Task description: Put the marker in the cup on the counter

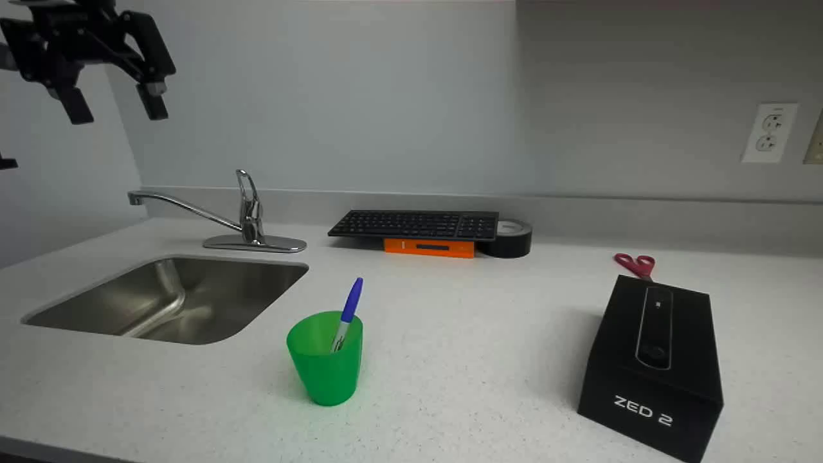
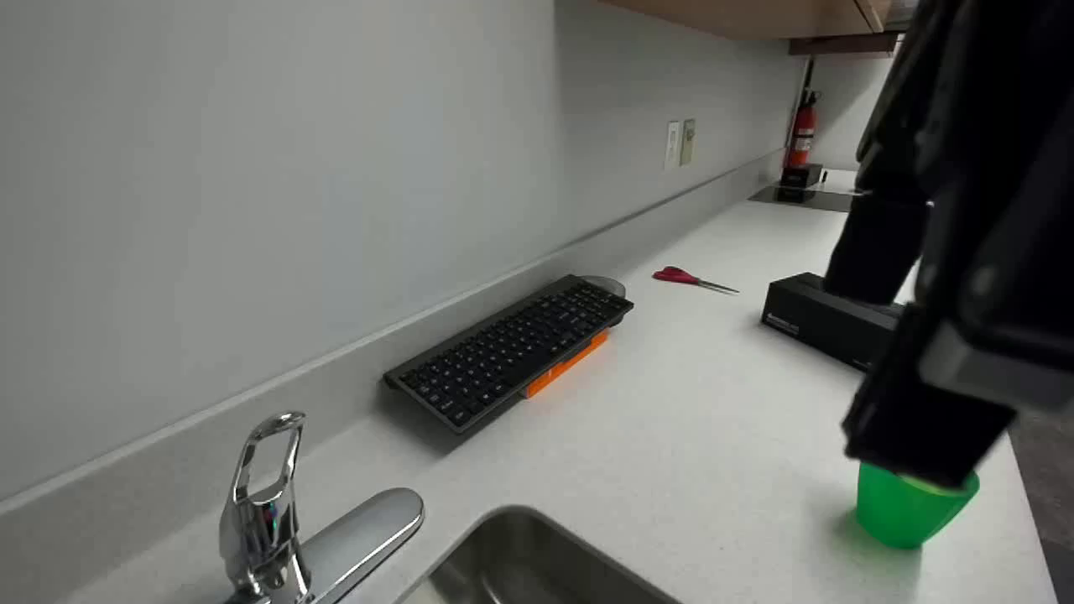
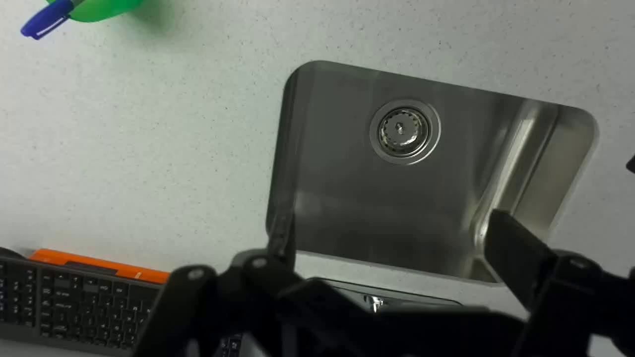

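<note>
Hanging high over the bench [image 1: 463,334] with fingers [image 1: 153,103] spread wide, well apart from a green plastic cup [image 1: 326,373] holding a slanted, blue-capped marker [image 1: 348,314].

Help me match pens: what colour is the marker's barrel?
Pale grey barrel, dark markings; best in an exterior view.

The cup [image 1: 326,373] is plain bright green from where I stand, and the marker [image 1: 348,313] is part blue and part pale grey, with dark print. The counter [image 1: 463,360] is off-white with fine specks, the sink [image 1: 225,296] and faucet [image 1: 251,222] silvery, the gripper [image 1: 119,119] black with bits of grey. I also see a black keyboard [image 1: 415,225], red-handled scissors [image 1: 640,271] and a black box [image 1: 649,370] lettered in white.
</note>
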